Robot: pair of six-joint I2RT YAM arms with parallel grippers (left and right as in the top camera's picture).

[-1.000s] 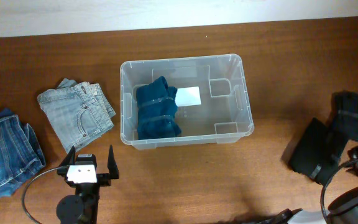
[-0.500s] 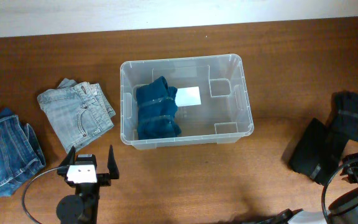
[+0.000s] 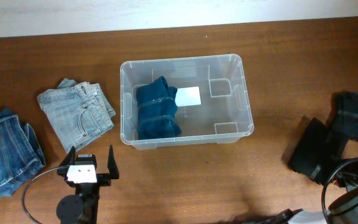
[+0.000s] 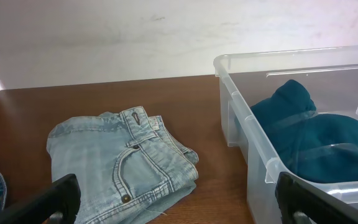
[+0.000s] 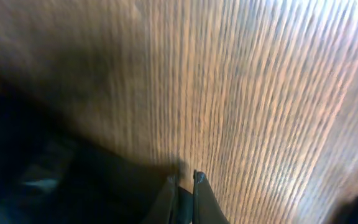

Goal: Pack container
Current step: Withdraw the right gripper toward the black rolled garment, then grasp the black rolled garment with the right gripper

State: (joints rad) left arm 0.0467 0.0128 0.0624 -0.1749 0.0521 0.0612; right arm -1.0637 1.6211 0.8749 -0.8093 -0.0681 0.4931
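The container, a clear plastic tub with a white label on its bottom, stands mid-table. In its left half lies a folded dark teal garment; the left wrist view shows it over the near rim. My left gripper is open in front of the tub's left corner, with nothing between its fingers. Ahead of it lie folded light-blue denim shorts. My right gripper is shut low over the wood, its tips at the edge of a black garment.
Darker blue jeans lie at the far left edge. On the right are a black folded garment and a dark garment behind it. Cables loop beside both arms. A pale wall runs along the table's far edge.
The right arm has come down low over the table, at the black garment's edge. The left arm, the tub and the clothes have not moved.
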